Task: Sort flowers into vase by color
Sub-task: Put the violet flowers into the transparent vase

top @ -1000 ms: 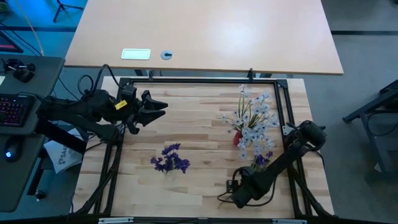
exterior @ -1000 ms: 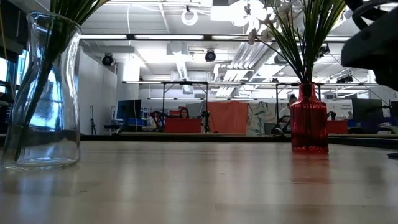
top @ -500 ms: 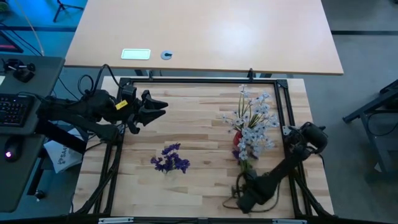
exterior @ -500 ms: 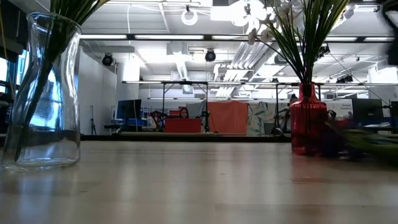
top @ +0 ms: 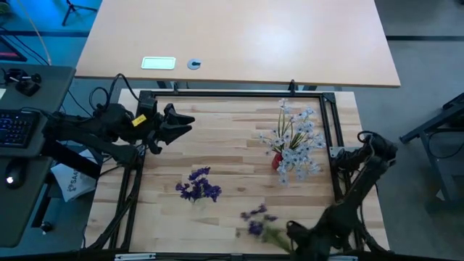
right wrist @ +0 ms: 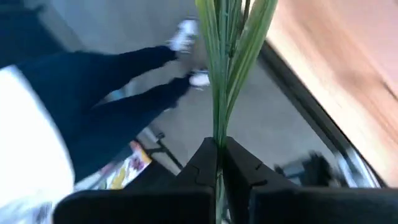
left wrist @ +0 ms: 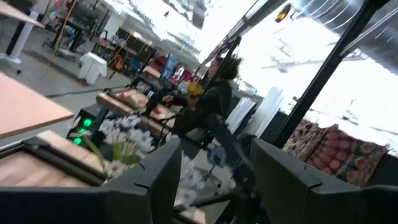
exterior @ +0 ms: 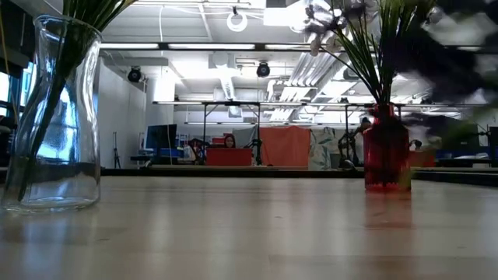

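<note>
Open workshop hall, bright ceiling lights.
Beyond the wooden table [exterior: 233,233]: an orange partition [exterior: 284,146], workbenches beside it, white ducting [exterior: 226,78] above it.

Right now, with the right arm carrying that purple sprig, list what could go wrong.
The right gripper pinches only the thin green stem of the dark purple sprig, so it could slip or swing.

The clear glass vase already holds purple flowers and has a narrow neck; the loose stem may miss it.

The red vase of white flowers stands close to the right arm, which might brush the blossoms. The left gripper waits over the table's far left.
</note>
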`<move>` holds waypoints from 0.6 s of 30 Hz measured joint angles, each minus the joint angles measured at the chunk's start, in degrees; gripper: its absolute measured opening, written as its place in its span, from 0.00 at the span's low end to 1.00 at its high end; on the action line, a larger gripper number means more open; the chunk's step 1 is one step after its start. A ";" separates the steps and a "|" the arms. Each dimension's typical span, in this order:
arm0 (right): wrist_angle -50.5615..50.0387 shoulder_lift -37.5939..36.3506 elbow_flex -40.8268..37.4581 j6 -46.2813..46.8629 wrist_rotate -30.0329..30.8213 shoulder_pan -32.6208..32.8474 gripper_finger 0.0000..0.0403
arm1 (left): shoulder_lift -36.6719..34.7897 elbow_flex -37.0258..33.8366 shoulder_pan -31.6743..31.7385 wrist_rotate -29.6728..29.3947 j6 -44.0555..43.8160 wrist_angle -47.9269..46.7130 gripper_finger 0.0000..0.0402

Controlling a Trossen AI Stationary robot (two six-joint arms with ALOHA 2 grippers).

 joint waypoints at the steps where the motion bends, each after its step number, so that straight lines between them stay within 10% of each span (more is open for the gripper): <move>1: 1.86 0.14 -0.02 -3.52 -0.10 -0.74 0.00 | 0.00 0.00 0.00 0.00 0.04 0.85 0.45; 18: 47.10 0.28 -0.01 -73.45 2.25 -15.89 0.00 | -2.78 0.07 -0.03 8.31 0.72 19.46 0.45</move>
